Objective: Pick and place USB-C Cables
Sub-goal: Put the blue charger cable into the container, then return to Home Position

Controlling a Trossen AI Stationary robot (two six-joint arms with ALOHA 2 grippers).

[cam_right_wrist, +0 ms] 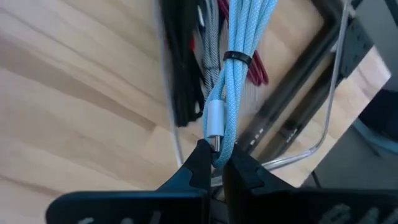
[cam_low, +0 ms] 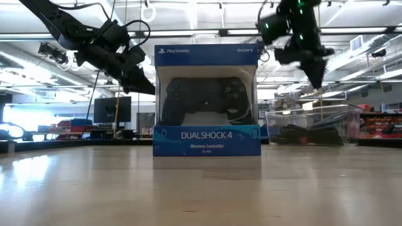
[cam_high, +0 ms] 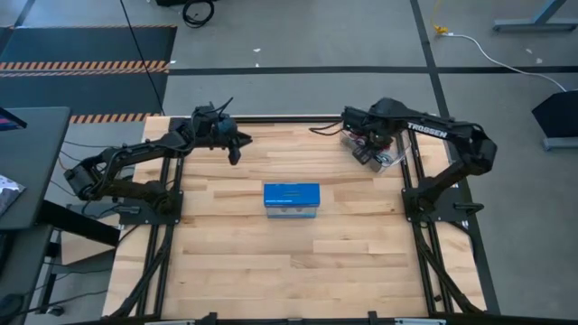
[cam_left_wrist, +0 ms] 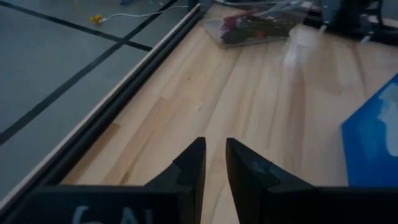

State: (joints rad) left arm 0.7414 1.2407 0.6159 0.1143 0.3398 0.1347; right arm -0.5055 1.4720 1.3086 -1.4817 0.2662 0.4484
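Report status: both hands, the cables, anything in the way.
Right hand shut on pale blue cable, lifted over clear bin. Left hand empty, nearly closed, above table. Other cables remain in bin. Blue box mid-table.

In the high view the clear bin [cam_high: 379, 153] is mostly hidden under the right arm; we cannot tell its cables [cam_high: 369, 144] apart there.

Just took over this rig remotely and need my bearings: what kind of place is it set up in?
Probably a large open lab or workshop. The low view shows a high ceiling with strip lights and a monitor on benches behind the table; the high view shows grey floor with hazard-striped matting.
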